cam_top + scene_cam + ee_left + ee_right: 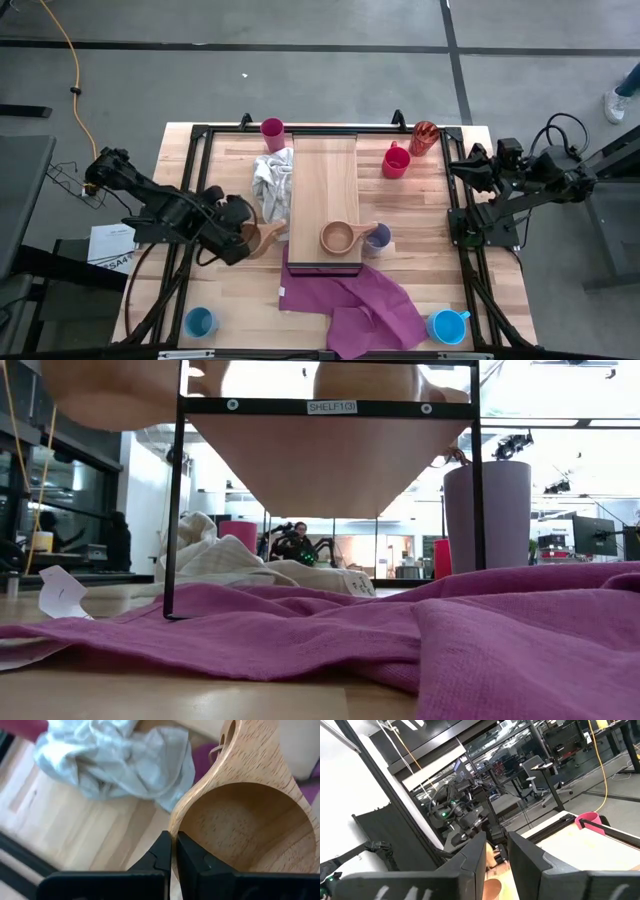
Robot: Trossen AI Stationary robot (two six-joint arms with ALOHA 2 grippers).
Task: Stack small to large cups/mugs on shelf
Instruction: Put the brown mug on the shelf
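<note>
My left gripper [250, 238] is shut on a tan wooden handled cup [266, 238] just left of the shelf [325, 175], a long light-wood plank on a dark frame. A second wooden cup [340, 237] stands on the shelf's near end, with a lavender tumbler [378, 238] on the table beside it. On the table around the shelf's far end stand a magenta tumbler [272, 130], a red mug [396, 160] and an orange-red tumbler [424, 137]. Two blue mugs [200, 322] [448, 326] stand near the front edge. My right gripper [496, 854] waits open, raised at the table's right edge. My left gripper pinches the cup's wall at the rim [173, 827], about a quarter turn round from the handle [235, 740]. One finger [192, 852] is inside the bowl and one [159, 854] outside. The fingers slant down from the table's left. The cup [105, 390] hangs clear of the table.
A crumpled pale cloth [270, 178] lies left of the shelf, just beyond the held cup. A purple cloth [355, 300] spreads from under the shelf's near end toward the front edge. A dark frame [205, 135] borders the tabletop.
</note>
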